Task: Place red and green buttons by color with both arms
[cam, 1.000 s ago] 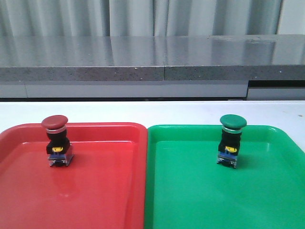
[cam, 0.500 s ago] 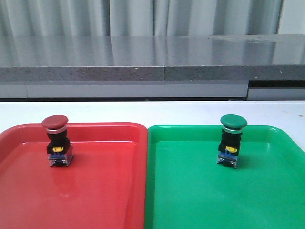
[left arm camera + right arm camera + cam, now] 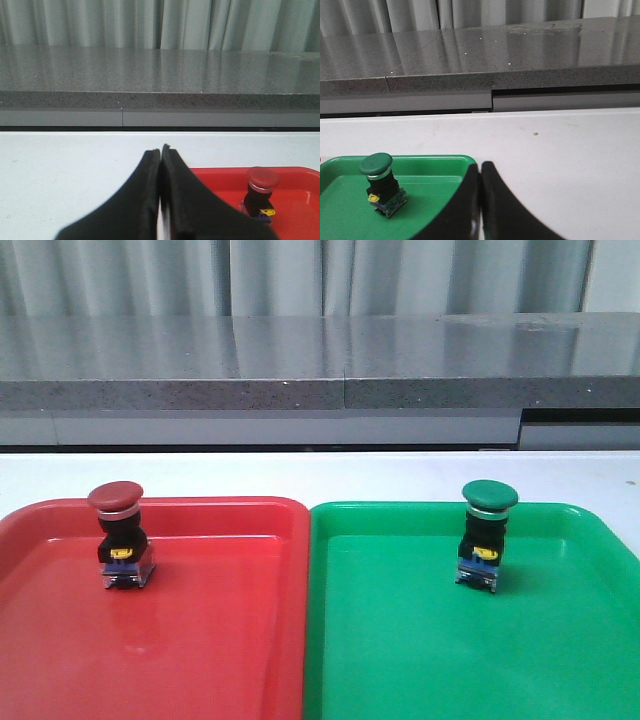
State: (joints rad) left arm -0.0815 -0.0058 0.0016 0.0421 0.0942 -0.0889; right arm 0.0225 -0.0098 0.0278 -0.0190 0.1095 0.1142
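Observation:
The red button (image 3: 118,536) stands upright in the red tray (image 3: 220,640), near its far left. The green button (image 3: 486,532) stands upright in the green tray (image 3: 420,640), near its far right. Neither arm shows in the front view. In the left wrist view my left gripper (image 3: 161,150) is shut and empty, over the white table beside the red tray (image 3: 220,180), with the red button (image 3: 261,192) apart from it. In the right wrist view my right gripper (image 3: 480,166) is shut and empty at the green tray's (image 3: 430,185) corner, apart from the green button (image 3: 380,183).
The two trays sit side by side on a white table (image 3: 320,475), touching along the middle. A grey stone counter (image 3: 320,365) runs along the back, with curtains behind it.

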